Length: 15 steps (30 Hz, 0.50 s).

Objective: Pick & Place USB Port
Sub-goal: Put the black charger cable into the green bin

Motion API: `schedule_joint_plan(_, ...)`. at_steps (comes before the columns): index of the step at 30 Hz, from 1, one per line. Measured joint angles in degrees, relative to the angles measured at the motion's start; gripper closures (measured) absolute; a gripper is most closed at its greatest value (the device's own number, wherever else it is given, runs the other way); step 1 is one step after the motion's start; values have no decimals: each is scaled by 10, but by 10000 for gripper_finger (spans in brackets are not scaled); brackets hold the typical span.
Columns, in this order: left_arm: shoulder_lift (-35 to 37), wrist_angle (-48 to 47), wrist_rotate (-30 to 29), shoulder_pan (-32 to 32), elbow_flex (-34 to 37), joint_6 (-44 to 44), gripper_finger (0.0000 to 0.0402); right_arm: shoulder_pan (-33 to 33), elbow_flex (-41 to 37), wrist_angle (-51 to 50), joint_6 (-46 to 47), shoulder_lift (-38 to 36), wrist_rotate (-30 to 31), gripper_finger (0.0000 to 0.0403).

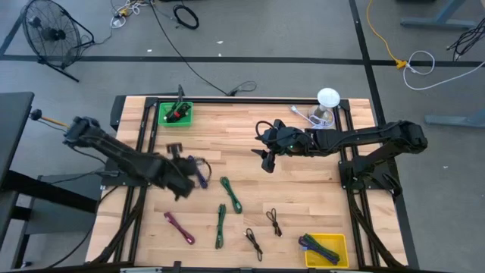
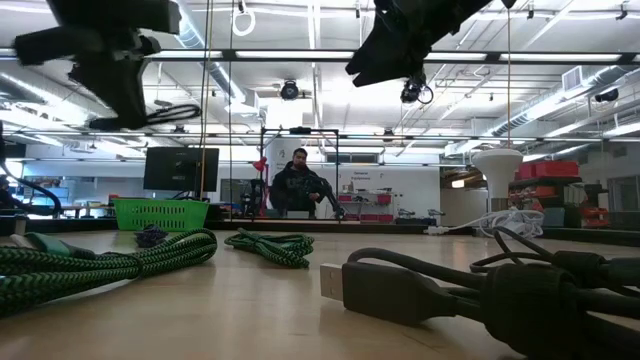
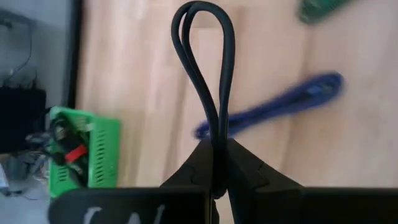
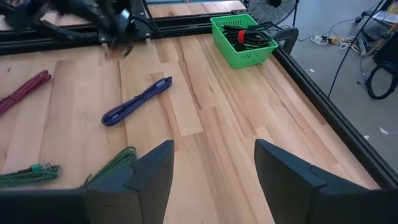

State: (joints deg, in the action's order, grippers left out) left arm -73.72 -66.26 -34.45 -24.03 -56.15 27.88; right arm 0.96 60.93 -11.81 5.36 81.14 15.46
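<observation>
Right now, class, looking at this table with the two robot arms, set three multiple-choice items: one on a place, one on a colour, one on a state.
1. Where does the green basket stand?
A. Far left part of the table
B. Near right corner
C. Table's middle

2. What colour is the cable in the left gripper?
A. Red
B. Black
C. Green

3. How is the right gripper?
A. Shut on a cable
B. Open, empty
C. Shut, empty

Answers: 1 A, the high view shows it at the table's far edge, on the left. 2 B, a black loop rises from the shut fingers. 3 B, its fingers stand apart over bare wood.
</observation>
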Motion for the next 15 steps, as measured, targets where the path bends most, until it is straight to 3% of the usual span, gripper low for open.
schedule_joint_plan(8,159,-11,-80,110,6,-56,381,0,0,-6,-13,0,0,179)
schedule_joint_plan(15,195,-12,-95,241,6,-162,381,0,0,-7,-22,0,1,179)
